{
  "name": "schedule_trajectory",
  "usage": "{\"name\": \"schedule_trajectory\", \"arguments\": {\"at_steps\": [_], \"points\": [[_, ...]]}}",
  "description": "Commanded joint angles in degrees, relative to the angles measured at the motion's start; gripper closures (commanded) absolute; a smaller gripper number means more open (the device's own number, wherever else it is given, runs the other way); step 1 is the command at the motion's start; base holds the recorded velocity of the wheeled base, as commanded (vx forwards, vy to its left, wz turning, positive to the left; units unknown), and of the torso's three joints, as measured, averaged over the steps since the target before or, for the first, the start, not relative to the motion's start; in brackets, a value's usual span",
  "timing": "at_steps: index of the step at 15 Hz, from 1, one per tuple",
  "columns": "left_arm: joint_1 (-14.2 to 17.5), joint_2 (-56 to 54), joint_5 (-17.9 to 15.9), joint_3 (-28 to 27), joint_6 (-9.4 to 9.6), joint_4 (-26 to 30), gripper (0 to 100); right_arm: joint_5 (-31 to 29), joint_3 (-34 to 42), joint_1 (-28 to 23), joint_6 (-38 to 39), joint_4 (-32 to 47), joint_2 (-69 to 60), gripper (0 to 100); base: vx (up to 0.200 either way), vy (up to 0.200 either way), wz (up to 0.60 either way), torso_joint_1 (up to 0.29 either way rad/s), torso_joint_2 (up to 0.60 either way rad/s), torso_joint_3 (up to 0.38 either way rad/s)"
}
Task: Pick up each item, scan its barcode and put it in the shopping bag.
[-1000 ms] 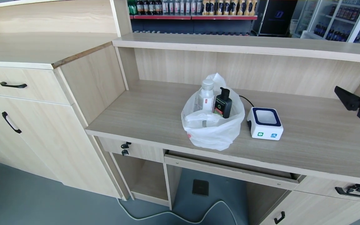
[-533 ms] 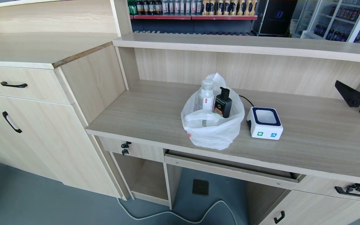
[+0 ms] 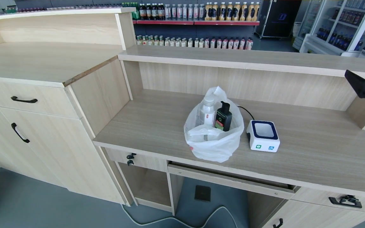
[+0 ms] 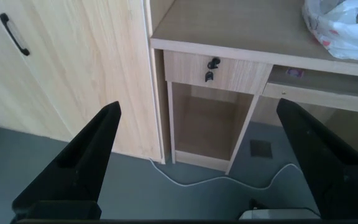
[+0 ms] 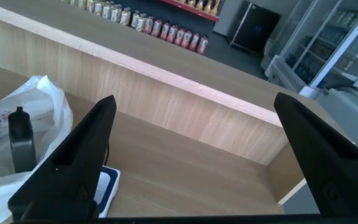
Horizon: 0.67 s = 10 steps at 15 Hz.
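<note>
A white plastic shopping bag (image 3: 214, 142) stands open on the wooden counter (image 3: 157, 123). Upright inside it are a white bottle (image 3: 207, 111) and a black pump bottle (image 3: 223, 117). A white and blue barcode scanner (image 3: 262, 135) sits just right of the bag. My right gripper (image 3: 359, 86) hangs open and empty above the counter's far right end, level with the upper ledge. In the right wrist view this gripper (image 5: 194, 102) looks over the bag (image 5: 42, 112), the black bottle (image 5: 20, 146) and the scanner (image 5: 107, 183). My left gripper (image 4: 197, 109) is open and empty, low in front of the counter, with the bag (image 4: 347, 25) far off.
An upper ledge (image 3: 233, 58) runs above the counter's back wall. A tall cabinet (image 3: 43, 104) with black handles stands at the left. Below the counter are an open cubby (image 3: 144, 180), a pull-out tray (image 3: 230, 179) and a cable on the floor (image 3: 176, 217). Store shelves stand behind.
The whole head picture has shifted, so the camera has moved. Against the counter, my right gripper has risen slightly. Bag, bottles and scanner have stayed put.
</note>
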Motion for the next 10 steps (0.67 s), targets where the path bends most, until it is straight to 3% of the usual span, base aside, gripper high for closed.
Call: {"name": "schedule_trajectory", "arguments": {"at_steps": [1, 6, 7, 10], "points": [[0.0, 0.0, 0.0, 0.0, -0.01, 0.0, 0, -0.2, -0.2, -0.3, 1.1, 0.8, 0.1, 0, 0.000, 0.000, 0.00, 0.305, -0.56, -0.261], [0.0, 0.0, 0.0, 0.0, -0.01, 0.0, 0, 0.0, 3.8, -6.4, 4.8, 3.3, -1.0, 0, 0.000, 0.000, -0.60, 0.331, -0.60, -0.272], [0.0, 0.0, 0.0, 0.0, -0.01, 0.0, 0, -0.3, 4.3, -6.7, 4.8, 3.2, -0.9, 0, 0.000, 0.000, -0.60, 0.159, -0.32, -0.134], [0.0, 0.0, -0.1, 0.0, -0.01, 0.0, 0, -3.7, 7.9, -6.7, 4.3, 2.7, 0.0, 0, 0.000, 0.000, 0.00, 0.019, -0.02, -0.015]]}}
